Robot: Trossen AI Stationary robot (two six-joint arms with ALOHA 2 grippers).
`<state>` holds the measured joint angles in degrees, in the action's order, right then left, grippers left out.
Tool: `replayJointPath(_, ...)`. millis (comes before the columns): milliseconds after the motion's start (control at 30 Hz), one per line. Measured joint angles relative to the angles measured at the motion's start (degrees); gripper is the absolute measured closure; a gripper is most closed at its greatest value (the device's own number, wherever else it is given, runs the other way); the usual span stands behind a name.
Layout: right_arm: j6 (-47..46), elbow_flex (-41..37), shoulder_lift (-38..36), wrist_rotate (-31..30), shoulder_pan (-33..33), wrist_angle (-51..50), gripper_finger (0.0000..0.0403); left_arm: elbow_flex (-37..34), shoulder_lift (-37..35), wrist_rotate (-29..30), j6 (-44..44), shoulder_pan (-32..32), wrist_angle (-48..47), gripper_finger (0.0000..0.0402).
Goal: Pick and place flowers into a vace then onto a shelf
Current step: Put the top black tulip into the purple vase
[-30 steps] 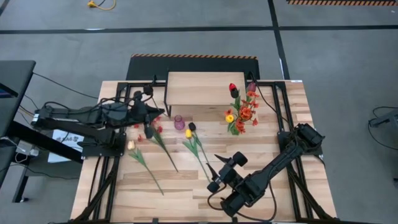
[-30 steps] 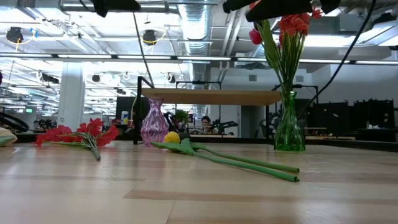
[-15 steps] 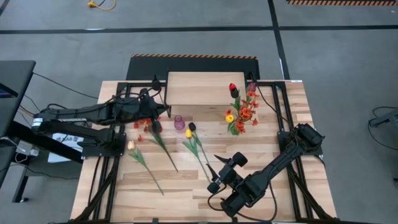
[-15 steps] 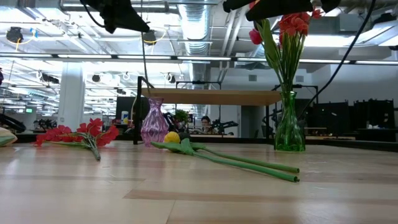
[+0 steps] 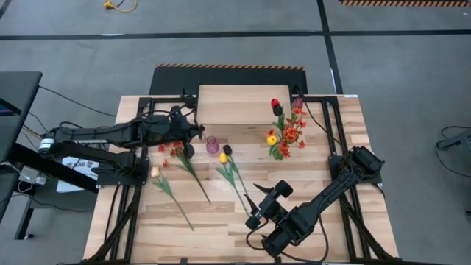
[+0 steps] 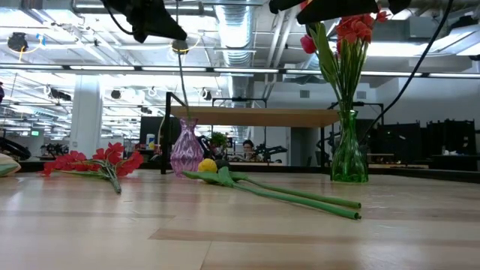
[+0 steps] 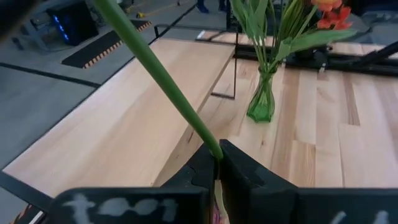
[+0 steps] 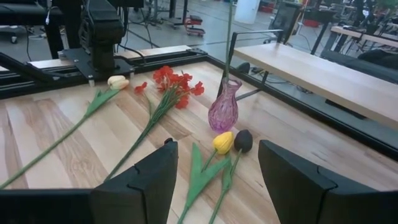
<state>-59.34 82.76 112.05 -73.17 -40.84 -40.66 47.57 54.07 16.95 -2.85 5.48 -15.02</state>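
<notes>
Step in hand: left gripper (image 7: 217, 163), clamped on a green flower stem (image 7: 163, 84), hangs over the pink vase (image 5: 212, 144), at the shelf's (image 5: 234, 104) 7 o'clock. Next: lower the stem into the vase's narrow mouth. Right gripper (image 8: 214, 177) waits, half open, holding nothing.

No readable text, labels, brands or numbers in any view. Only marking: whitish smudged strokes on the left gripper (image 7: 214, 163) housing in the left wrist view, not legible. Black-and-orange hazard striping edges the dark floor mat (image 5: 228, 73) behind the bench, no lettering on it.
</notes>
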Motion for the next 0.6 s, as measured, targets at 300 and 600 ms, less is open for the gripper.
replayJointPath(300, 0.00, 0.00, 0.00, -0.01, 0.00, -0.01, 0.0186, 0.00, -0.18, -1.57, -0.82, 0.00, 0.17, 0.0399)
replayJointPath(600, -0.03, 0.00, 0.00, 0.00, 0.00, -0.02, 0.0186, 0.56, -2.92, -1.66, -1.97, 0.00, 1.56, 0.0399)
